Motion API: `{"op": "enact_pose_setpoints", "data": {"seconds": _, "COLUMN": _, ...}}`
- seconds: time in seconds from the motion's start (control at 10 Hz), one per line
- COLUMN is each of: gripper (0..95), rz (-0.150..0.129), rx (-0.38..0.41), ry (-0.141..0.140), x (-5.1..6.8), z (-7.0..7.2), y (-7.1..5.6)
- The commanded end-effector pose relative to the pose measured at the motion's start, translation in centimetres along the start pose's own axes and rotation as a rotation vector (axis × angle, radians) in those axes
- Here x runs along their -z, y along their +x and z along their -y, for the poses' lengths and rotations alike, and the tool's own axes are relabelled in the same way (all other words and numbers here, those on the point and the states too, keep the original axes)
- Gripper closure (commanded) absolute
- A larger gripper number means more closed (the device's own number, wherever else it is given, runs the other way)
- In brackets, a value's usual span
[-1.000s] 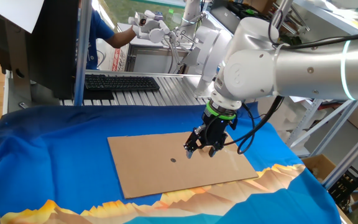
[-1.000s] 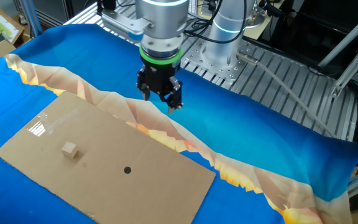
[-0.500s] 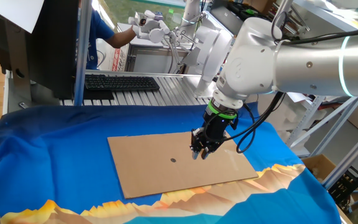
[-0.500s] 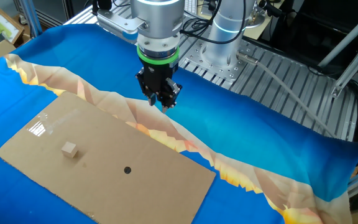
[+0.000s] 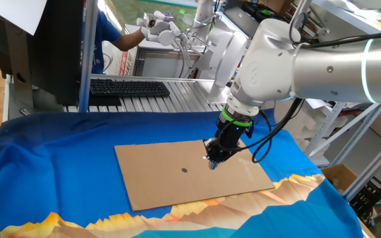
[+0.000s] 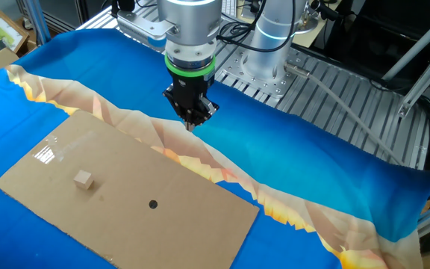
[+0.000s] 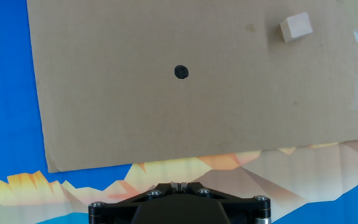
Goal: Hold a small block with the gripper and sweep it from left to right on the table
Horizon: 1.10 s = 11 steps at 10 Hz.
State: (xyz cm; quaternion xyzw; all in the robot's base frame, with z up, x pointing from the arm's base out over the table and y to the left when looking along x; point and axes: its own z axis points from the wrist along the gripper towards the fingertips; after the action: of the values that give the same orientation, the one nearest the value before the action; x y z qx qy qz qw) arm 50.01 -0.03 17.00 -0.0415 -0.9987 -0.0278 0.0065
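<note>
The small block lies on the cardboard at the left of the other fixed view, well apart from the tool, which is clenched on nothing. It is judged light, rigid and easily tipped; opposite flat faces should be pinched.

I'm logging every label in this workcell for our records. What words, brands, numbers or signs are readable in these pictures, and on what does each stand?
None can be read.
Black keyboard: key legends too small.
Flat brown cardboard rectangle: only a dark round dot, no text.
Tiny tan wooden cube: blank.
</note>
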Motion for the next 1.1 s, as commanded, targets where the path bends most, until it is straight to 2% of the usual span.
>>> {"op": "enact_pose_setpoints", "data": {"seconds": 0.1, "gripper": 95.0, "rz": 0.0, "rx": 0.002, "ry": -0.001, "x": 0.0, "z": -0.01, "y": 0.01}}
{"op": "enact_pose_setpoints", "data": {"seconds": 0.4, "gripper": 95.0, "rz": 0.001, "rx": 0.0, "ry": 0.0, "x": 0.02, "z": 0.0, "y": 0.03}}
{"op": "enact_pose_setpoints", "data": {"seconds": 0.6, "gripper": 95.0, "rz": -0.007, "rx": -0.001, "ry": 0.001, "x": 0.11, "z": 0.03, "y": 0.06}}
{"op": "enact_pose_setpoints", "data": {"seconds": 1.1, "gripper": 95.0, "rz": -0.019, "rx": -0.003, "ry": -0.025, "x": 0.09, "z": 0.02, "y": 0.05}}
